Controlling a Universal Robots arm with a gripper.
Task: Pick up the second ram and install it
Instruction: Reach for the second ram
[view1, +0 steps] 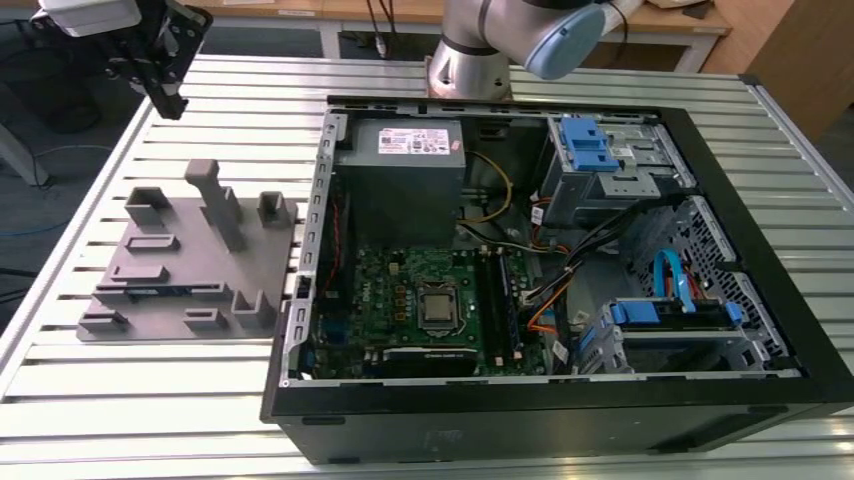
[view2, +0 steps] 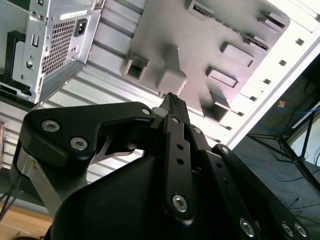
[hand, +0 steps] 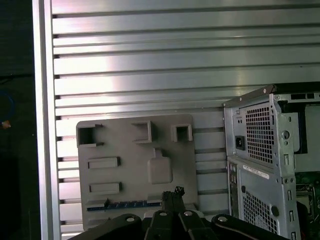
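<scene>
The second ram (view1: 147, 291) is a thin dark strip standing on edge in a slot near the front of the grey holder block (view1: 187, 265), on the table at the exterior view's left. In the first wrist view the ram (hand: 125, 204) lies along the holder's (hand: 135, 165) edge. My gripper (view1: 170, 100) hangs high over the table's far left corner, well above and behind the holder. In both wrist views its fingertips (hand: 172, 194) (view2: 172, 102) are pressed together with nothing between them.
An open computer case (view1: 300, 300) lies on its side to the right of the holder in the exterior view, with the motherboard (view1: 400, 285), power supply (view1: 400, 150), cables and drive bays exposed. The slatted aluminium table (view1: 200, 400) runs around both.
</scene>
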